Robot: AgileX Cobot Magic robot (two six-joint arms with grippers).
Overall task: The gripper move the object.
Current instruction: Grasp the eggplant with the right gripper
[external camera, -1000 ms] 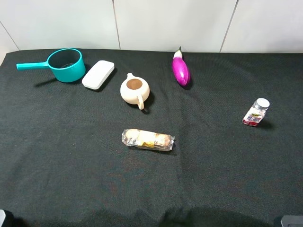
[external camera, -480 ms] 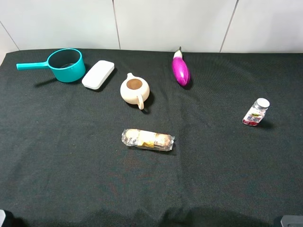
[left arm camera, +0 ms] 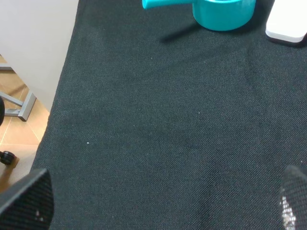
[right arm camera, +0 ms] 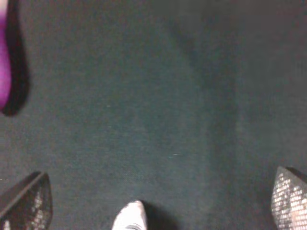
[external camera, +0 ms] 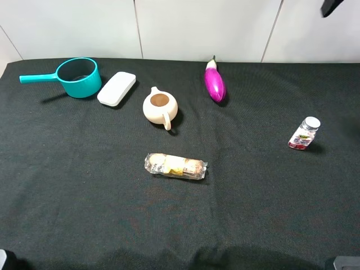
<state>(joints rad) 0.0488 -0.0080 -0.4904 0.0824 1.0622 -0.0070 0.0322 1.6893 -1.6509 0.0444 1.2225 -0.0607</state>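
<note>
A dark arm part [external camera: 331, 7] has entered the upper right corner. The toy eggplant [external camera: 214, 83] lies upper centre, long axis near vertical, stem pointing up-frame. Right gripper [right arm camera: 159, 199] and left gripper [left arm camera: 160, 203] both gape wide.

Matt black woven cloth [external camera: 84, 191] under everything, against plain white wall panels [external camera: 197, 28] with thin dark seams. Glossy magenta-purple eggplant [external camera: 214, 84], white at the neck, green at the stem tip. Teal saucepan [external camera: 79, 77], dark inside. Plain white flat case [external camera: 117, 88]. Cream teapot [external camera: 160, 107] with a round brown top. Clear-wrapped snack roll [external camera: 175, 166], pale beige and yellow inside. Clear bottle [external camera: 304, 135] with white cap and red contents. Black left gripper [left arm camera: 158, 203] and right gripper [right arm camera: 159, 199], pads [right arm camera: 289, 197] in a fine silvery dot grid.
</note>
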